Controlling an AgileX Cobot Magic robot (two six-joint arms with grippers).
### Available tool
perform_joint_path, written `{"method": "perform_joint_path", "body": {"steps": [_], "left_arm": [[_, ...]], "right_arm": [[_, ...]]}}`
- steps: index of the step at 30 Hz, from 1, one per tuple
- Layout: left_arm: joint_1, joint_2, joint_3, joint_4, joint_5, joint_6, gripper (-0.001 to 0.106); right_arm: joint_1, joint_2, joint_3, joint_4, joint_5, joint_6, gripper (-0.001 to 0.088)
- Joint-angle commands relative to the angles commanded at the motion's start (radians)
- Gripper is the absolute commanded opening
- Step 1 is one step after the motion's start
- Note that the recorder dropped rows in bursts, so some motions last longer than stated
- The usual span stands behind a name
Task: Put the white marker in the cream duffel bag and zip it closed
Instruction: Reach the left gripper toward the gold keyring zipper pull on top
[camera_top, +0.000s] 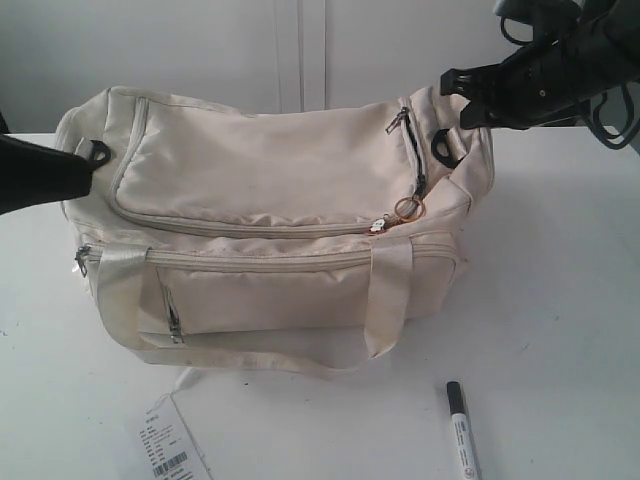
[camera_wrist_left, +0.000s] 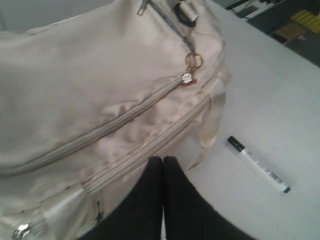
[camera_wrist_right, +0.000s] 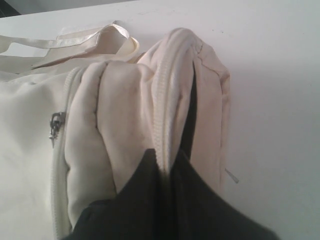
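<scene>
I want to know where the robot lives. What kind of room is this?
Probably a robot test room or lab: a black robot arm reaches over a plain white table where a bag and a marker are set out.

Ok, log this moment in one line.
white marker: on table, not bagged | left claw: shut, empty | right claw: shut on cream duffel bag end

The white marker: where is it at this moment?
In the exterior view, the white marker lies on the table, lower right, in front of the cream duffel bag.
</scene>
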Motion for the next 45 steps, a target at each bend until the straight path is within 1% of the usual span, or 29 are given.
{"method": "perform_joint_path", "body": {"steps": [2,5,10,12,17,20,26,37,45], "left_arm": [[-0.028,0.027,-0.015,0.002,0.010,0.011,0.000],[-0.085,0.062,-0.039,0.002,0.002,0.028,0.000],[-0.178,0.123,-0.071,0.002,-0.061,0.035,0.000],[-0.205,0.150,-0.086,0.002,-0.072,0.045,0.000],[-0.288,0.236,-0.155,0.002,-0.092,0.045,0.000],[-0.324,0.290,-0.196,0.002,-0.128,0.045,0.000],[-0.391,0.411,-0.296,0.008,-0.127,0.045,0.000],[-0.474,0.592,-0.440,0.008,-0.125,0.043,0.000],[-0.474,0.704,-0.527,0.014,-0.123,0.041,0.000]], "right_arm": [[0.000,0.000,0.000,0.000,0.000,0.000,0.0000],[0.000,0.000,0.000,0.000,0.000,0.000,0.0000],[0.000,0.000,0.000,0.000,0.002,0.000,0.0000],[0.000,0.000,0.000,0.000,0.002,0.000,0.0000],[0.000,0.000,0.000,0.000,0.002,0.000,0.0000],[0.000,0.000,0.000,0.000,0.002,0.000,0.0000],[0.000,0.000,0.000,0.000,0.000,0.000,0.0000],[0.000,0.000,0.000,0.000,0.000,0.000,0.0000],[0.000,0.000,0.000,0.000,0.000,0.000,0.0000]]}}
